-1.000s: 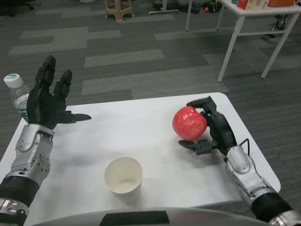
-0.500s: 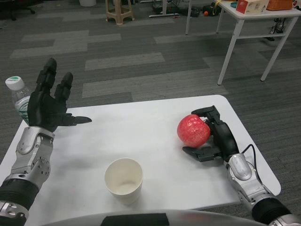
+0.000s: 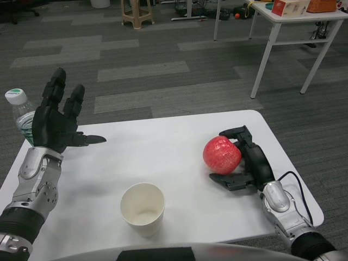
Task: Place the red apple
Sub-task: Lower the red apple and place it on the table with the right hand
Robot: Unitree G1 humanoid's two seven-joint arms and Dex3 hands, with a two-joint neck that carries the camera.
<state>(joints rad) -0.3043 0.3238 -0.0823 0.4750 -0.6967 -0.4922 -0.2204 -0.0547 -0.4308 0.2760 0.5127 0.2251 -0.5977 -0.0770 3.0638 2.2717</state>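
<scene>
Right now the apple [image 3: 222,155] sits on the right part of the white surface [image 3: 163,163], well in from the edge. The right hand [image 3: 247,160] is cupped around the apple's right side: upper fingers [image 3: 235,132] curl over the top and a lower one [image 3: 225,180] reaches under its near side. From here I cannot tell for sure whether the fingers are pressing on the fruit or only lying beside it, and I cannot tell whether the apple's weight is on the surface or in the hand; its underside looks to be at surface level. The right forearm [image 3: 283,209] runs back toward the near right corner, with a thin black cable [image 3: 296,182] looping beside it.

Over on the other side, the left hand [image 3: 54,122] is raised above the left edge, spread wide and holding nothing, fingers pointing up and away, thumb sticking out toward the middle. Just behind it a clear bottle [image 3: 22,111] with a white cap stands at the far left corner, partly hidden by the hand.

Nearer the front, a white paper cup [image 3: 142,206] stands upright, its mouth open, well apart from both hands and from the apple.

Beyond, grey carpet [image 3: 141,70] stretches back to another white table [image 3: 293,22] at the upper right, and a stool [image 3: 136,10] stands at the far edge.
</scene>
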